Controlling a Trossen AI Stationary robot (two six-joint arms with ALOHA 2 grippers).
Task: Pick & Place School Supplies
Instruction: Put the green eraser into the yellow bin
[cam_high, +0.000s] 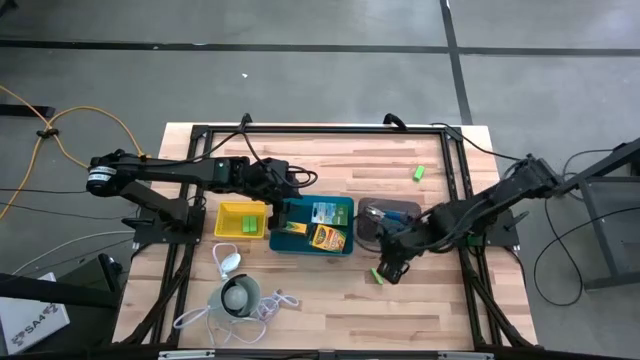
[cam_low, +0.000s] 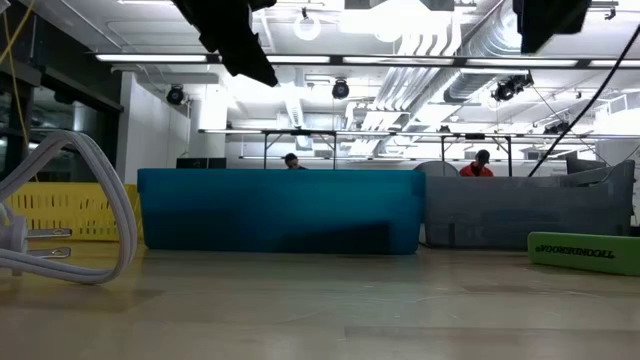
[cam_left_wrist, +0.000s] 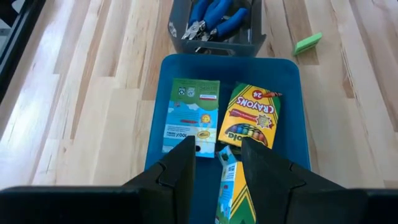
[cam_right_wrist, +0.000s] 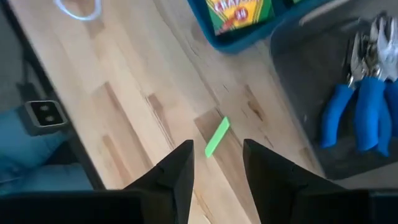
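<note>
Right gripper (cam_right_wrist: 216, 163), fingers parted, empty, well above lime-green block (cam_right_wrist: 217, 137) on table (cam_right_wrist: 143, 93).

Level across the bench, the teal plastic tray's (cam_low: 280, 210) wall hides its contents; the lime-green block's (cam_low: 583, 252) lettering is blurred, and the yellow tray (cam_left_wrist: 234, 193) is cut off.

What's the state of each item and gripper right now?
left gripper: open, over the teal tray, nothing between its fingers
right gripper: open, above a green block on the table
crayon box, 24-count: flat in teal tray
green-and-white pack: flat in teal tray
blue-handled tools: in the grey tray
yellow tray: holds green blocks
</note>
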